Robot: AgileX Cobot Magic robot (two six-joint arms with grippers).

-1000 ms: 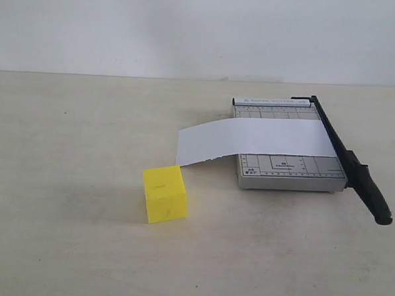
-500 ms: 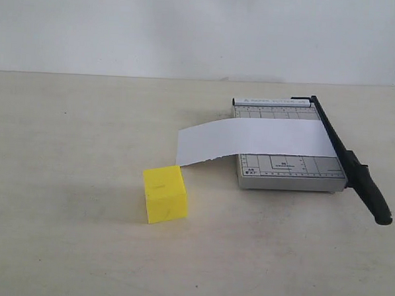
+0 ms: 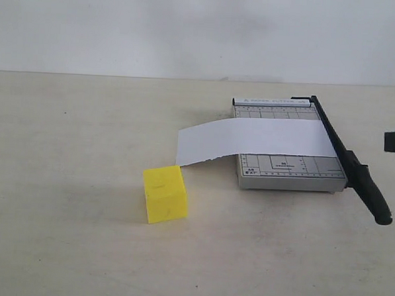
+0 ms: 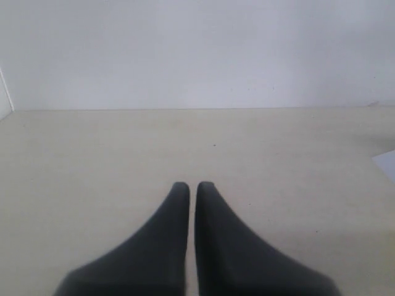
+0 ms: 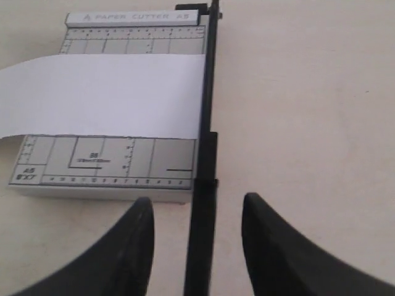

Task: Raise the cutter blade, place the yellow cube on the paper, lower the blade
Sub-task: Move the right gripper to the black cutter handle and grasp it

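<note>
The right claw (image 5: 197, 198), spread apart, hangs over the long thin black lever blade (image 5: 208, 123) along the grey gridded cutter base (image 5: 105, 160). An off-centre grip could slip or drag that base, shifting the white paper strip (image 5: 105, 92) across it. The bright yellow plastic cube (image 3: 164, 194) sits near the base; the left claw (image 4: 192, 185) is pressed together.

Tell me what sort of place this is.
Probably a robot test bench: a bare beige table against a blank white wall, holding a paper cutter, a paper strip and a yellow cube.
</note>
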